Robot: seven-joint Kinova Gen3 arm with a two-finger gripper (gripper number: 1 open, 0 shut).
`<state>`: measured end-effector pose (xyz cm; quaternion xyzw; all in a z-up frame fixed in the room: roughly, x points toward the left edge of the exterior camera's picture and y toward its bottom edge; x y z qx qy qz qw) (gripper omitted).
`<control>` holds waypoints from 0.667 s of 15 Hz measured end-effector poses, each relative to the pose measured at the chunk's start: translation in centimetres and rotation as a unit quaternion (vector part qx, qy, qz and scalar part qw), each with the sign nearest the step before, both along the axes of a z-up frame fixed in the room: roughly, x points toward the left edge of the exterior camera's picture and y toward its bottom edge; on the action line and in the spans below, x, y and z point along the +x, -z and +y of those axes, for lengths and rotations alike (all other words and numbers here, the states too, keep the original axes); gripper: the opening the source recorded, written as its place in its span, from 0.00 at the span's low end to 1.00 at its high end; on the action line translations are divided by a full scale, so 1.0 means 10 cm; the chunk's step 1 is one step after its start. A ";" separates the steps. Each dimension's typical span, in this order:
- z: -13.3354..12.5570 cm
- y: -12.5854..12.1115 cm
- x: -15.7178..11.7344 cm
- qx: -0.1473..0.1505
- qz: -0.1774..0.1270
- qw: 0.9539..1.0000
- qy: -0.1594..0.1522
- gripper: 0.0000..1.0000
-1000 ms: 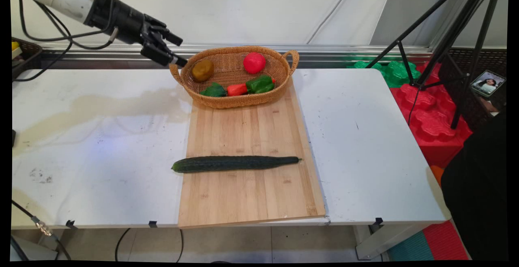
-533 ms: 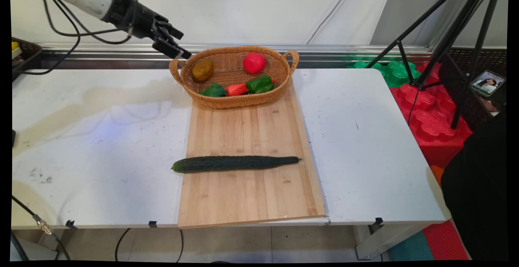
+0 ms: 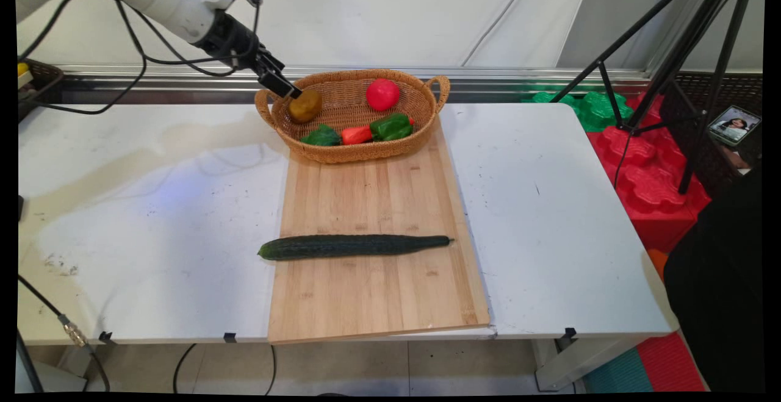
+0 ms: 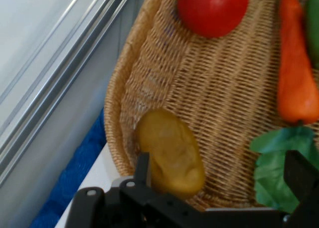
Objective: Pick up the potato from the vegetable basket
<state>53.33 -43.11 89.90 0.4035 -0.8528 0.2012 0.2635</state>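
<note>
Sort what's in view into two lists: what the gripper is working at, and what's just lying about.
At the gripper:
- gripper, open, fingers either side of the potato
- potato
- basket

Lying about:
- tomato
- carrot
- green peppers
- cucumber
- cutting board

Basket rim [image 3: 287, 139] and potato [image 3: 305, 105] crowd the jaws.

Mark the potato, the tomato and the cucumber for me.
potato [image 3: 305, 105], main view, middle of its brown skin.
tomato [image 3: 382, 94], main view, centre of the red ball.
cucumber [image 3: 354, 246], main view, mid-length of its body.
</note>
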 end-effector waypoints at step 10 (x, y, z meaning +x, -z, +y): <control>-0.34 0.33 -0.22 0.037 -0.023 0.998 -0.045 1.00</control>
